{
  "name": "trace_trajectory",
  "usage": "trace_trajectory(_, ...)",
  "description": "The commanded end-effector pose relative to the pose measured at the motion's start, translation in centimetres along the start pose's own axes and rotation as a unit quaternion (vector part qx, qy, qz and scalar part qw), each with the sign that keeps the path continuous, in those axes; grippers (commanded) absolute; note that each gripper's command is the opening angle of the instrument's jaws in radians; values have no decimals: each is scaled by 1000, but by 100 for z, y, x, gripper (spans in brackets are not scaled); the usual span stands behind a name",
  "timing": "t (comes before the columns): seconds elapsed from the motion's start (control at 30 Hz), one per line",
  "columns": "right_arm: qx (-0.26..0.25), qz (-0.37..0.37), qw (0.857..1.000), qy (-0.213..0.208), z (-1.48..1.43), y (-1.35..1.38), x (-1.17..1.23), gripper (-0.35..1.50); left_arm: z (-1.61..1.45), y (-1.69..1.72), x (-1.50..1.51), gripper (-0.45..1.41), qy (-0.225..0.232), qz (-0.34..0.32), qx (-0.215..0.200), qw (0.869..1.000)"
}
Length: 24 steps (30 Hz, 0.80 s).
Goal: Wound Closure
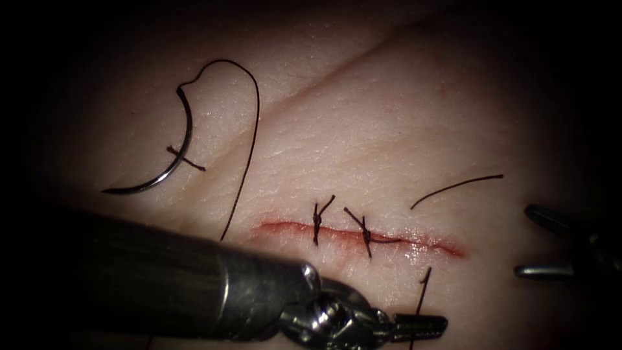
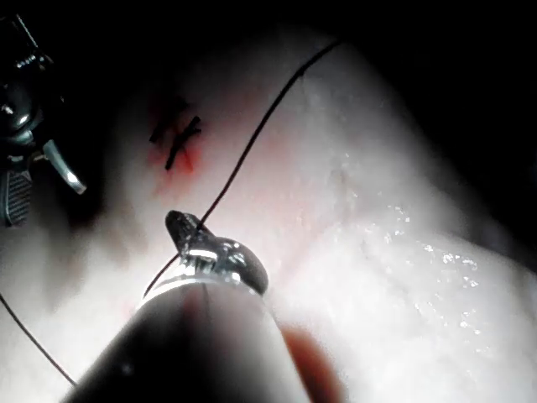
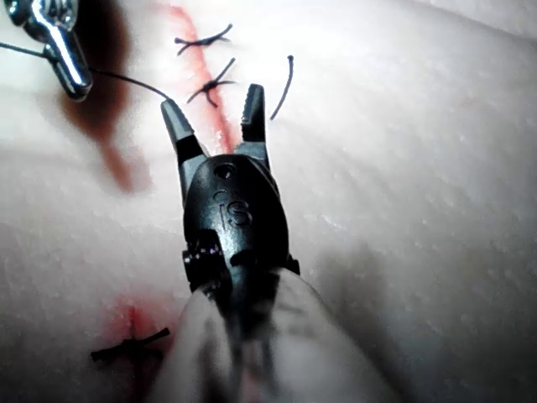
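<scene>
Needle [image 1: 170,165] loose on tissue [image 1: 363,129], unheld

A loose cut end of thread [image 1: 453,186] lies free on the tissue [image 1: 389,129] to the right, just on the far side of the red line; the right wrist view shows it as a short curved strand [image 3: 286,84]. A shorter scrap of thread [image 1: 194,165] lies at the far left. A thin red wound [image 1: 285,227] runs left to right. A shallow crease [image 1: 304,94] slants from near left to far right.
</scene>
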Motion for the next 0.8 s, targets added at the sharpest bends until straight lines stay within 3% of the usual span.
trace_trajectory(0.03, 17, -14, 1000, -10, 10, -14, -6, 100, 6, 2, -4, -45, 1, -1, 0, 1000)
trace_trajectory(0.23, 49, -102, 993, -36, 44, -27, -7, 98, 11, 3, -11, -45, -1, -1, -1, 1000)
trace_trajectory(0.4, 83, -206, 974, -49, 80, -29, -5, 95, 8, 3, -10, -45, 7, 2, -9, 1000)
trace_trajectory(0.57, 105, -246, 963, -41, 91, -26, -17, 84, 2, 4, -10, -45, 10, 3, -19, 1000)
trace_trajectory(0.67, 116, -260, 958, -28, 94, -28, -26, 68, 3, 3, -10, -45, 10, 3, -24, 1000)
trace_trajectory(0.8, 128, -286, 950, -16, 102, -36, -31, 68, 7, 1, -11, -45, 10, 2, -25, 1000)
